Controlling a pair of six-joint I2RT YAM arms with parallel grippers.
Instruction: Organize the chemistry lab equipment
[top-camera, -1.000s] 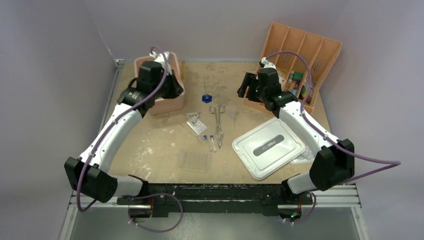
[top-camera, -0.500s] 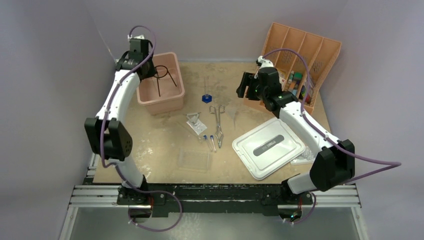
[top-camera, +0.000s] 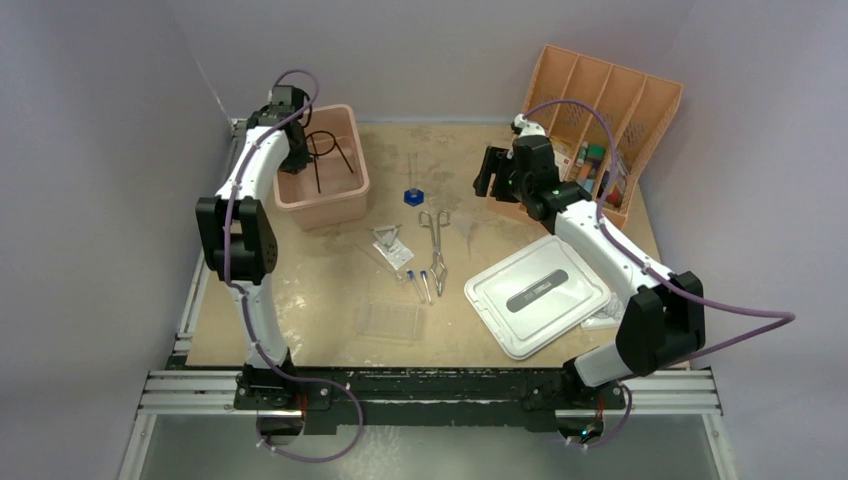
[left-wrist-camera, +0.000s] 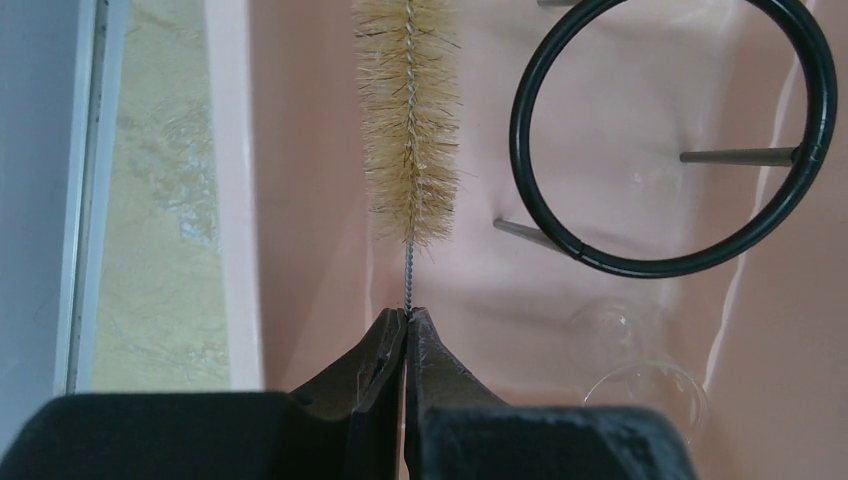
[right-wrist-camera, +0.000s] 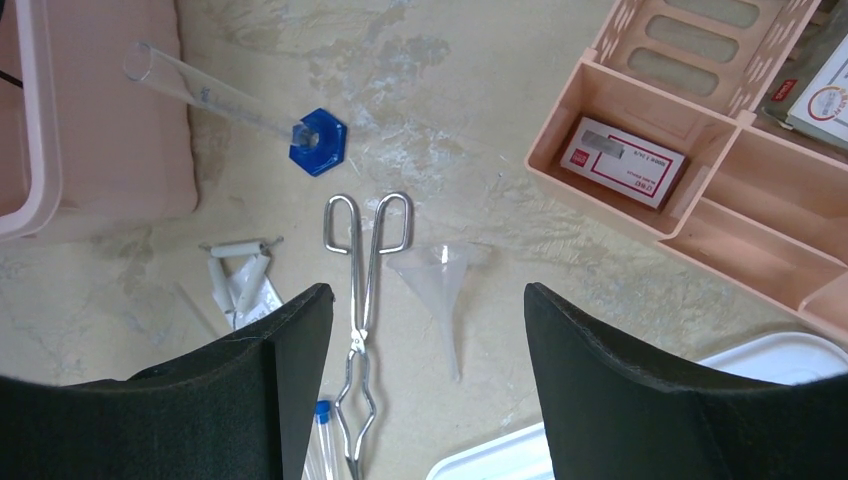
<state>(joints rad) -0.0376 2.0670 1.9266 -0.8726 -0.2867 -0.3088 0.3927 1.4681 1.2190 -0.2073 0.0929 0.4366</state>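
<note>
"Tan bristles: was that a brush (left-wrist-camera: 410, 120) in the left gripper (left-wrist-camera: 406, 315)?"

"Yes. Its jaws were clenched on the brush's twisted wire stem, with the bristles pointing away. It was over the pink bin (left-wrist-camera: 300, 150) at the far left of the bench (top-camera: 300, 300). The black wire ring (left-wrist-camera: 665, 135) sat inside that bin, metal rods running off it."

"And the rest of the equipment?"

"Loose around the middle of the bench. The blue-based glass piece (right-wrist-camera: 318, 141) was near the bin. Nearer the arms lay the steel forceps (right-wrist-camera: 362, 300), with a clear funnel (right-wrist-camera: 440, 275) just to their right and the wire triangle (right-wrist-camera: 240, 262) to their left. Blue-capped tubes (top-camera: 418, 283) lay by the forceps' tips, and the clear plastic tray (top-camera: 388, 320) was nearer again."

"The right gripper (right-wrist-camera: 427, 310)?"

"Its jaws were spread wide, grasping nothing, above the forceps and funnel. A white lid (top-camera: 537, 295) lay to the right, and a divided peach organiser (top-camera: 600, 110) stood at the far right corner."
</note>
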